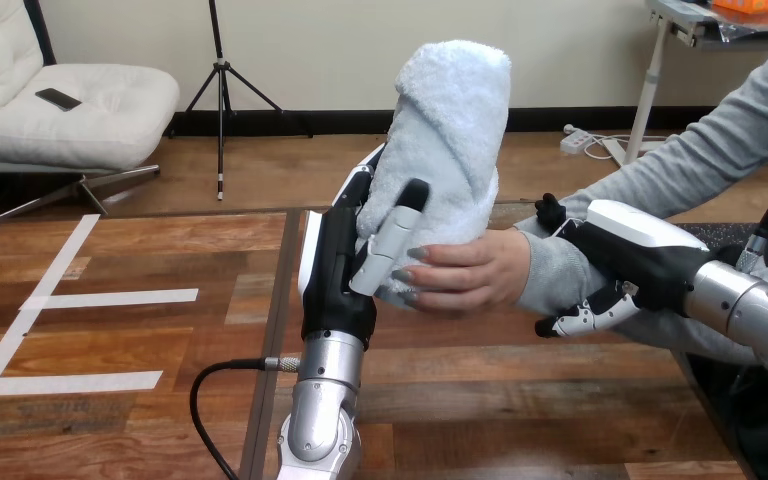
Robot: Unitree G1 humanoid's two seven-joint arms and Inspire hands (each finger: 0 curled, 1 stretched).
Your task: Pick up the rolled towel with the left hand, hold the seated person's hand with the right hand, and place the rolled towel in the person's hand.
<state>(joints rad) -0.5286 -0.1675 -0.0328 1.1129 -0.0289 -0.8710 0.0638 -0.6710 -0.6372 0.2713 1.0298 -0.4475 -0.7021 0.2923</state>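
Note:
A pale blue rolled towel (452, 150) stands upright above the table's middle. My left hand (345, 270) is opening round it from the left, thumb across its lower front. The person's hand (465, 272) comes in from the right and its fingers touch the towel's lower end, next to my thumb. My right hand (628, 262) is at the person's grey-sleeved wrist (555, 270), fingers curled round it from above and below.
The wooden table (140, 340) carries white tape strips (110, 298) on its left half. A black cable (205, 390) loops beside my left forearm. The person's grey-sleeved arm (700, 150) reaches in from the upper right.

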